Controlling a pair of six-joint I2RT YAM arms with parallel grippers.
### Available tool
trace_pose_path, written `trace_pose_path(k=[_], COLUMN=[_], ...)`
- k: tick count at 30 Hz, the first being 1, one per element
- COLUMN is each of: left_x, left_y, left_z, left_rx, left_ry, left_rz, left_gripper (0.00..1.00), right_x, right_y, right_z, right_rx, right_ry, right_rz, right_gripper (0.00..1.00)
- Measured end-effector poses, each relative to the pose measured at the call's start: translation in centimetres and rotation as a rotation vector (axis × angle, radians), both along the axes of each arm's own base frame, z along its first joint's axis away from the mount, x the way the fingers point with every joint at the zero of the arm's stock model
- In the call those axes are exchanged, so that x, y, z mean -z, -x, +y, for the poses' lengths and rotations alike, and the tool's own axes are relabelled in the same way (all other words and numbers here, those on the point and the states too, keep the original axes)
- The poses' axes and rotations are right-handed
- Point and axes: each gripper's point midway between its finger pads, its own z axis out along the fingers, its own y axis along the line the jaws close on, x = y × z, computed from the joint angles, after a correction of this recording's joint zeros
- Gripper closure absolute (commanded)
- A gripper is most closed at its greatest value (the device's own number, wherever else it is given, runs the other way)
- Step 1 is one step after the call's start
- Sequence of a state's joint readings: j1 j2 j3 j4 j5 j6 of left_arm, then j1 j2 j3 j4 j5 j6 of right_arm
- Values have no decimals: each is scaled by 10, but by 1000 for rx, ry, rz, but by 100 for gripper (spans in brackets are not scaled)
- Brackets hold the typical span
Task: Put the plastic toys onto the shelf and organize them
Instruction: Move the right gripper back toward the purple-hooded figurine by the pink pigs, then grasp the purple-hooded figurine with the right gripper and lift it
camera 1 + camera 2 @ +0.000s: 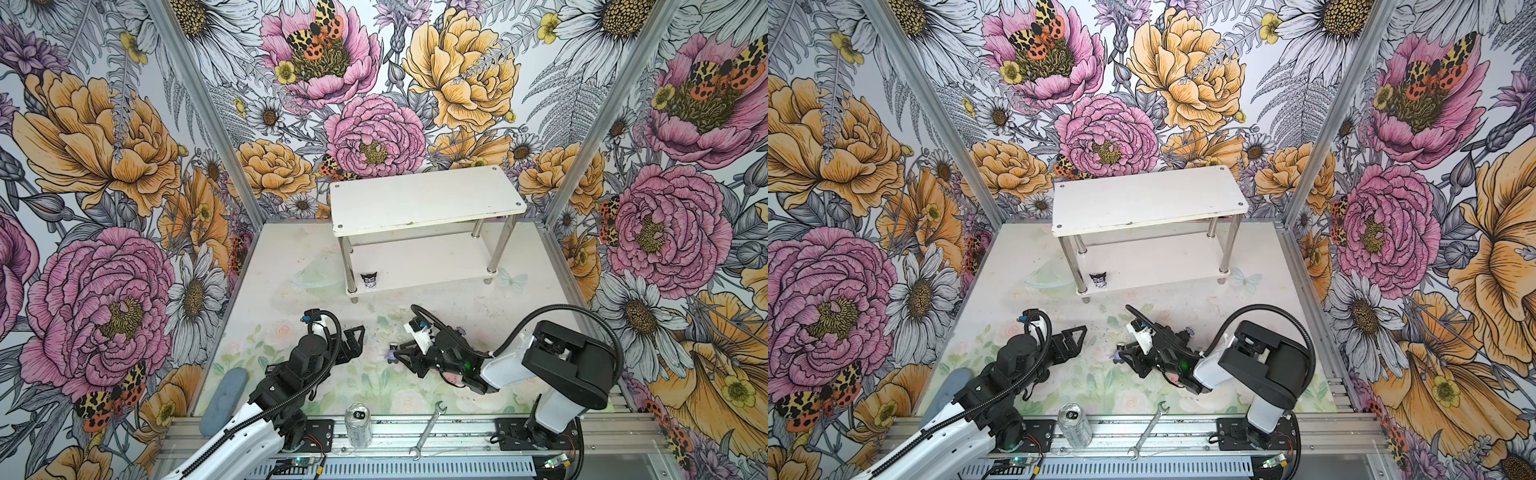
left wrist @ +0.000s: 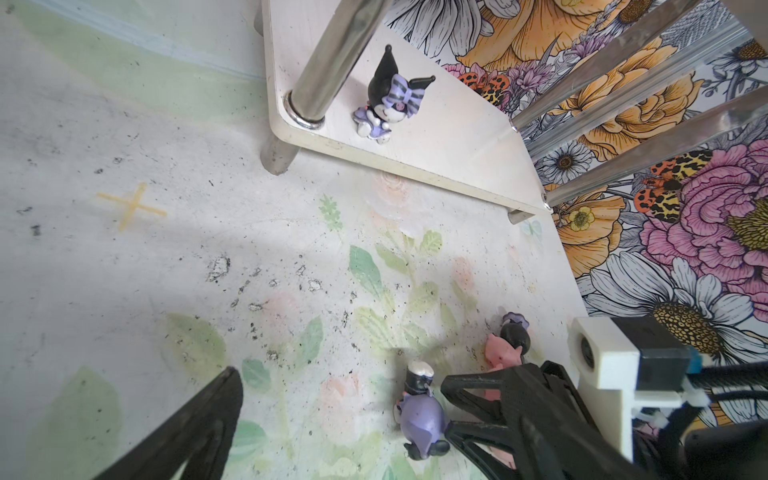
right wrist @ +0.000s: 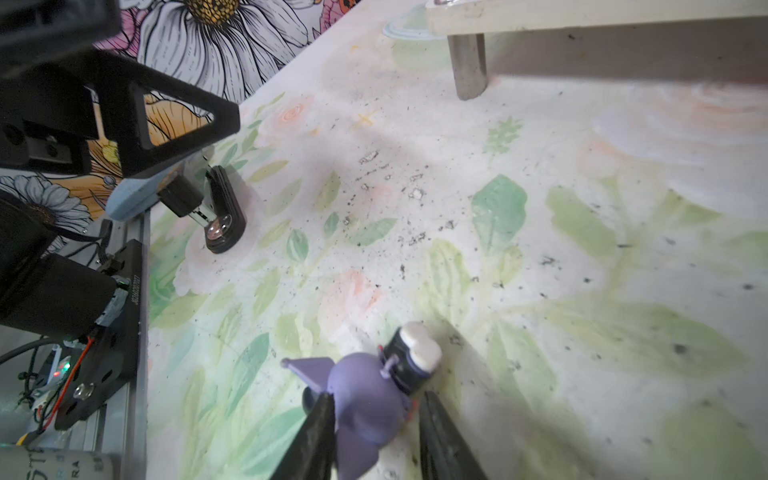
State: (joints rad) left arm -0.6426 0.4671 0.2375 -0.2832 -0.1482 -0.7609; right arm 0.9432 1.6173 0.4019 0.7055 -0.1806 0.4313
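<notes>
Figurine [image 3: 370, 399] lying between parted jaws of right claw [image 3: 376, 405].

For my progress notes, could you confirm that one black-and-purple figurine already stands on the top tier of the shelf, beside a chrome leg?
Not quite. The figurine stands on the lower tier of the shelf, not the top one. It is indeed beside a chrome leg, at a corner. The left wrist view shows this most clearly.
</notes>
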Motion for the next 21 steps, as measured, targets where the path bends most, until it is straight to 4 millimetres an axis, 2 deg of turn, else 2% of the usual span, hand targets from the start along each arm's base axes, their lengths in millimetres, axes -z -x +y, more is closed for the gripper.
trace_pose_path(k=[4,8,11,15,21], left_x=[0,4,8,7,5], left_y=[-1,-1,1,1,0], left_z=[1,3,4,6,12], left_rx=[-5,-10,-11,-17,-34], left_ry=[0,-3,-5,5,21], left_rz=[-1,4,6,-4,-21], left_gripper=[1,1,1,1,1], right_x=[-20,-51,-60,-47,1], right_y=[-4,-12,-12,5,20], right_z=[-12,-12,-12,-6,13], right_rx=[38,88,128,138,126], right_ry=[74,100,137,227,397], right_rz=[-11,-23,-10,28,82], right_gripper=[45,35,25,16,14])
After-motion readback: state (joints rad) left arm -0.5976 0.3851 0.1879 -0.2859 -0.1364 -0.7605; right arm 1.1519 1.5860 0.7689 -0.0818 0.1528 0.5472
